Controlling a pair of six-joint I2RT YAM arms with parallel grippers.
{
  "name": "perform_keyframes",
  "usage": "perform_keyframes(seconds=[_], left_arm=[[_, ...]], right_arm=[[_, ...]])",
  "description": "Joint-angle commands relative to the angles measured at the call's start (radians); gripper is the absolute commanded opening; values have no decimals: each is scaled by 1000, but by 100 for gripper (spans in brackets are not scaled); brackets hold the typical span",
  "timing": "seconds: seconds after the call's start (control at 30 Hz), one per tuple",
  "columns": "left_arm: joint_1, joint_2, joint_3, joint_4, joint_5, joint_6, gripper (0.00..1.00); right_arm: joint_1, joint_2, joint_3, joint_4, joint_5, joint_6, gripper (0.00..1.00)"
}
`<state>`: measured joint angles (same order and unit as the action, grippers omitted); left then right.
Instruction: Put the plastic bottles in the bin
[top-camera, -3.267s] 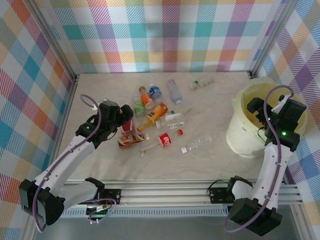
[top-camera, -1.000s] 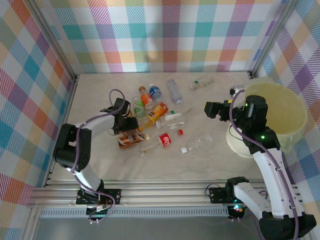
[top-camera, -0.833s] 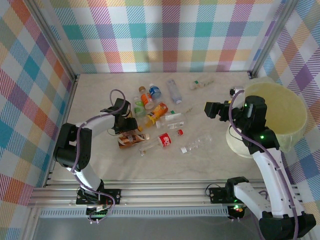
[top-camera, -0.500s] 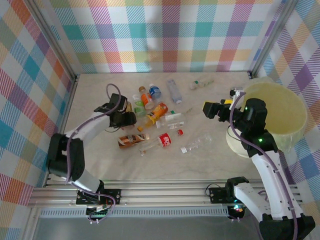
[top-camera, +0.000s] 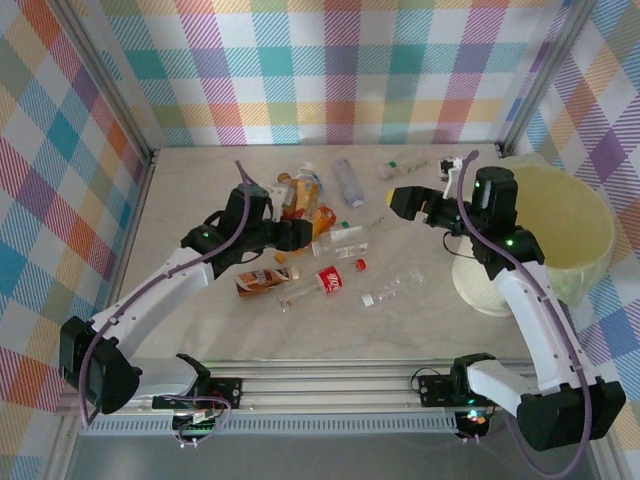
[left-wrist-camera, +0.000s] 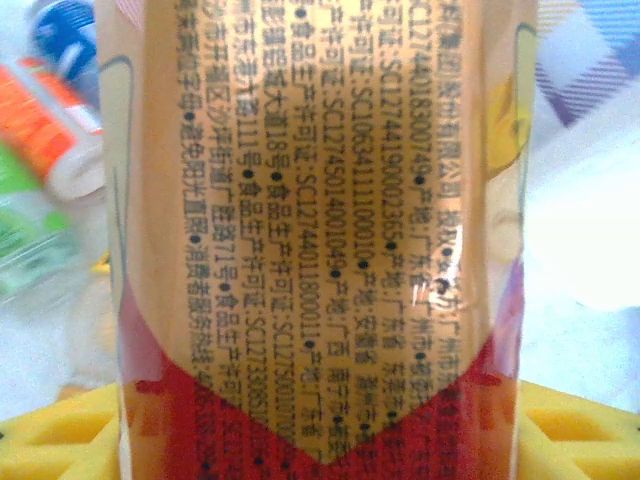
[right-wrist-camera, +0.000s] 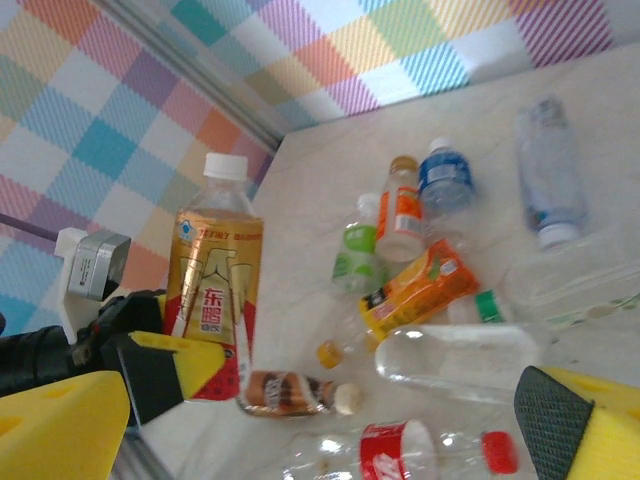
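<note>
The pale bench carried the bin at its right edge, round and yellow-green inside, cream outside. The left arm reached out over the middle of the bench, and its tool was clamped on a gold-and-red bottle with a white cap, held upright by its lower part between yellow pads and well apart from the bin. The right tool hung just left of the bin with its jaws wide and nothing between them. The other bottles lay scattered mid-bench: a clear one at the far side, an orange-labelled one, a red-labelled one, a brown one – and near them a blue-labelled one and a small green one
</note>
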<state>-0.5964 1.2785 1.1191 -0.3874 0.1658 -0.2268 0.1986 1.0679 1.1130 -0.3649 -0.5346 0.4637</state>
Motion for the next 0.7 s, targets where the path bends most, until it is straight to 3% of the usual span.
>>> perform_keyframes(seconds=[0.0, 0.23, 0.47, 0.57, 0.67], left_arm=[[-70, -13, 63, 58, 13, 80, 52], [-190, 12, 153, 35, -27, 218, 50], [-274, 21, 191, 63, -35, 288, 50], [-309, 22, 184, 93, -52, 310, 50], [-320, 21, 183, 101, -40, 314, 50]], right_arm=[[39, 20, 49, -26, -89, 58, 100], [117, 18, 43, 126, -192, 122, 100], [203, 47, 65, 150, -141, 107, 100], [234, 56, 37, 271, -208, 127, 100], [257, 51, 12, 343, -180, 146, 100]])
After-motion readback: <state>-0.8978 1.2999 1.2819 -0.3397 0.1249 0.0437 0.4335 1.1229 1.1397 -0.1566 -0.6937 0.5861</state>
